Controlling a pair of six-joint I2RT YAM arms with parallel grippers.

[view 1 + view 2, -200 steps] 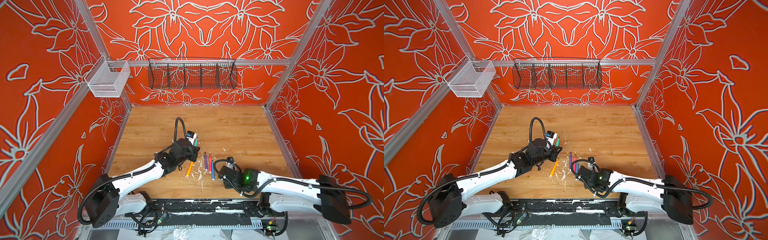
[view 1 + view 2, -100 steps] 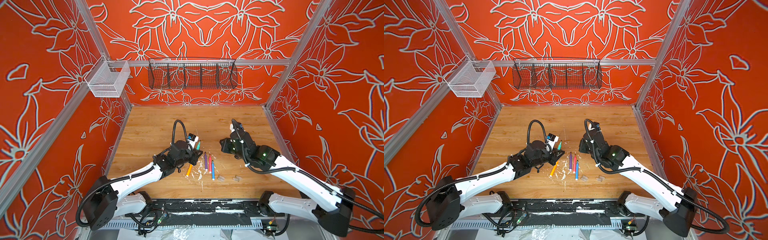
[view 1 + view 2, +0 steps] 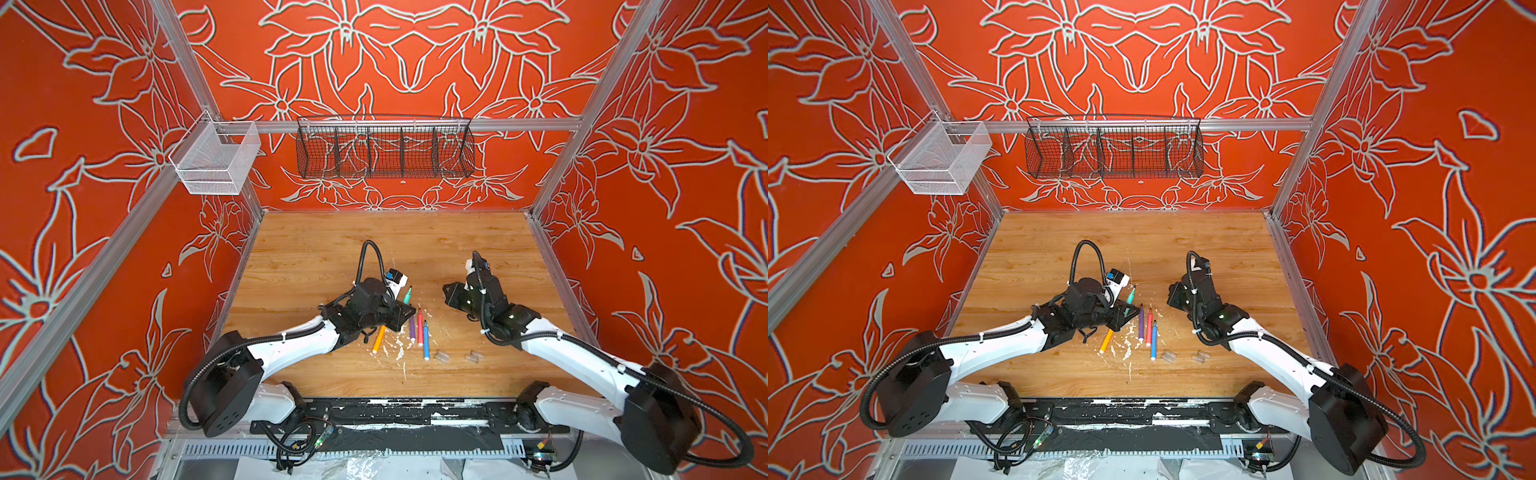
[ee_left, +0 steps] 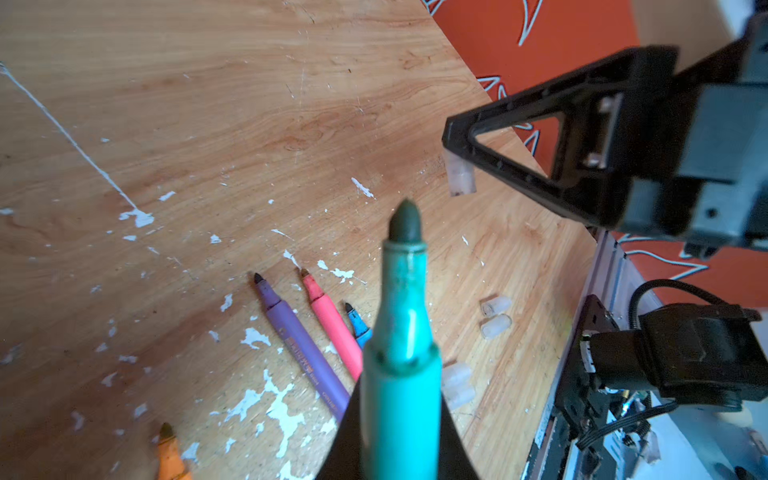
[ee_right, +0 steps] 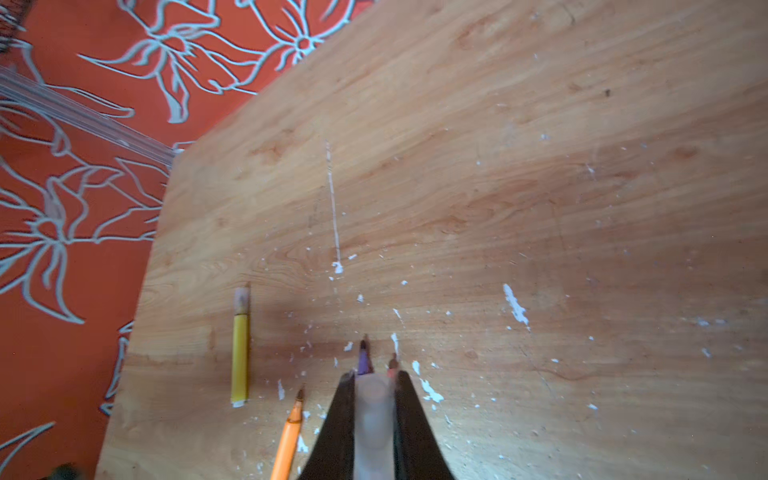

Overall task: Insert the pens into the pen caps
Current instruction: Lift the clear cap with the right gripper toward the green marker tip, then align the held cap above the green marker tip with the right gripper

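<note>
- The green pen (image 4: 401,332) is held by its barrel in the left hand (image 3: 401,312), which is closed narrowly on it. It is raised above the desk (image 3: 332,249) with its tip free beyond the fingers.
- One clear pen cap (image 4: 459,176) is pinched in the right hand (image 5: 374,381). Cap and tip are near each other but apart, and which end of the cap is open cannot be told.
- The cap's bore should be lined up with the pen's axis before the gap is closed. A skewed approach would probably smear the tip or lever the cap out of the grip.
- A straight, gentle push is advised, made until the cap seats.
- The purple pen (image 4: 299,345), pink-red pen (image 4: 332,328), blue pen (image 4: 358,330), orange pen (image 3: 378,338) and four loose caps (image 3: 441,356) lie on the desk and should be left undisturbed.
- The yellow pen (image 5: 240,353) appears to be capped.
</note>
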